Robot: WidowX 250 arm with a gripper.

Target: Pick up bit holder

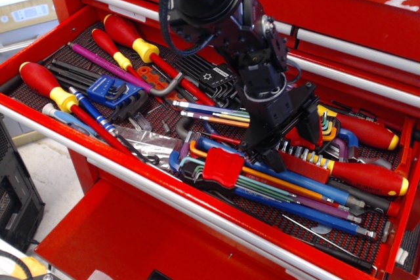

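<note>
The bit holder [303, 163] is a narrow red strip with a row of small metal bits. It lies on top of the long hex keys at the right middle of the open drawer [39, 119]. My gripper [287, 143] has come down on the strip's left end, tilted to the right. Its jaws are apart: one black finger [264, 157] stands at the near left of the strip, the other [310, 126] behind it. They have not closed on the strip. The gripper hides the strip's left tip.
A squarish red clip [223, 165] with a fan of coloured hex keys lies just left of the gripper. Red-and-yellow screwdrivers lie to the right [367, 178] and at the left [46, 86]. A blue key holder [107, 90] and a black key set [216, 77] lie further back.
</note>
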